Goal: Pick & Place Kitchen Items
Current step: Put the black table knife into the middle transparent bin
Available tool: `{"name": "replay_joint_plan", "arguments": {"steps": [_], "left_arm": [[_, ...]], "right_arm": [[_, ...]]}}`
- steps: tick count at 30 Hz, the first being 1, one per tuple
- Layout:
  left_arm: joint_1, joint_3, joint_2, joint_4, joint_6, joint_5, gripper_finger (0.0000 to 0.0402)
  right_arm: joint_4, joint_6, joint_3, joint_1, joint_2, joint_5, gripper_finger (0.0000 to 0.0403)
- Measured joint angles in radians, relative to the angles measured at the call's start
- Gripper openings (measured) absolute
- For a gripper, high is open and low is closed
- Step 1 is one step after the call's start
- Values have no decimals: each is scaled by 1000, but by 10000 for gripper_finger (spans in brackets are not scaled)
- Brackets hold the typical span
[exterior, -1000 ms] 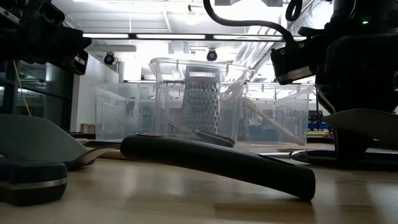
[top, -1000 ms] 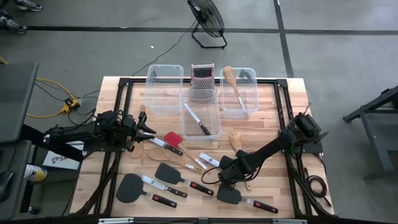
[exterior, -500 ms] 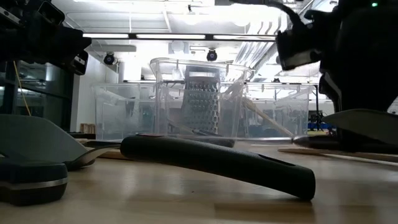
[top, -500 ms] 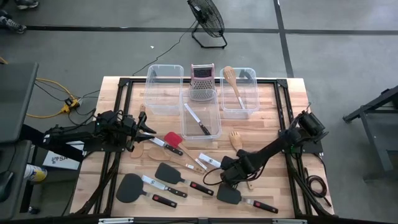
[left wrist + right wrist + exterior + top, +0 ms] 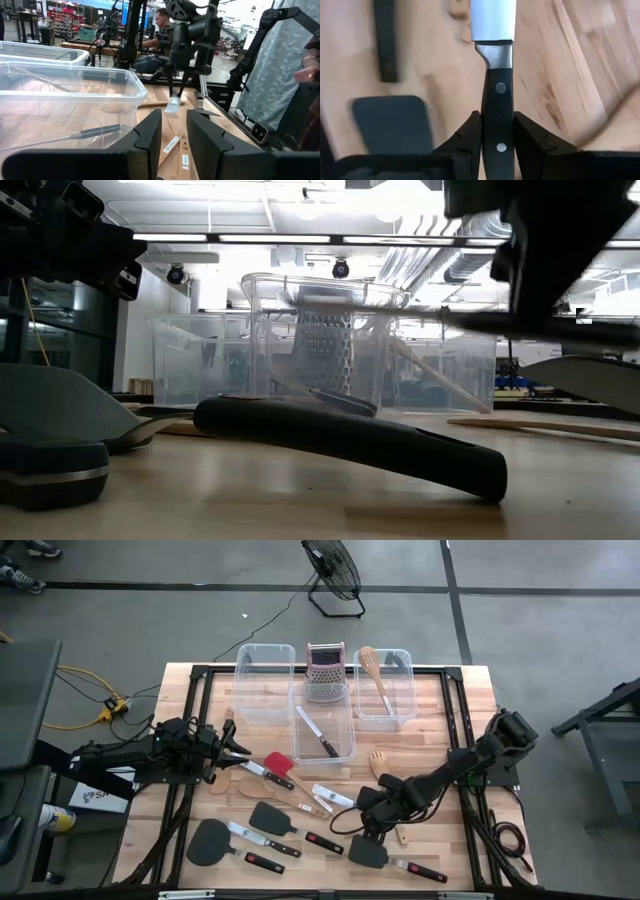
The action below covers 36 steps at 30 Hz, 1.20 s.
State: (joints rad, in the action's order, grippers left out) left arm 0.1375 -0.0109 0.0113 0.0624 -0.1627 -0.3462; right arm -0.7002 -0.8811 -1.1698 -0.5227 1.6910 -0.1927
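Observation:
My right gripper (image 5: 366, 812) is shut on a black-handled knife (image 5: 334, 796) with a white-sheathed blade, held above the table's middle, between a black spatula (image 5: 368, 853) and a wooden fork (image 5: 378, 764). The left wrist view shows the knife (image 5: 173, 105) hanging under that gripper. My left gripper (image 5: 240, 745) waits level at the table's left, open, nothing between its fingers (image 5: 150, 131). A red spatula (image 5: 278, 762), black spatulas (image 5: 270, 817) and more knives (image 5: 312, 839) lie flat on the wood. My right gripper pinches the knife's riveted black handle (image 5: 498, 116) between its two fingers (image 5: 470, 134), on the handle's two narrow edges, behind the steel bolster. The fingers slant down from above and cross the knife. The knife is lifted clear, its blade (image 5: 173, 107) about level, pointing left.
Three clear bins stand at the far side: left (image 5: 265, 680), middle (image 5: 325, 735) with a knife inside, right (image 5: 385, 690) with a wooden spoon. A steel grater (image 5: 325, 670) stands behind the middle bin. A person sits beyond the table in the left wrist view.
My right gripper has risen from the table, still shut on the knife, and has tipped and rolled a little. The knife has come up off the wood with it. In the low view the gripper has climbed toward the picture's top.

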Motion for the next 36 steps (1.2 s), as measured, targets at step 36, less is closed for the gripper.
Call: {"name": "replay_joint_plan", "arguments": {"steps": [36], "left_arm": [[0,0,0,0,0,0,90]], "right_arm": [[418,315,-2,160,-295,-174,80]]}}
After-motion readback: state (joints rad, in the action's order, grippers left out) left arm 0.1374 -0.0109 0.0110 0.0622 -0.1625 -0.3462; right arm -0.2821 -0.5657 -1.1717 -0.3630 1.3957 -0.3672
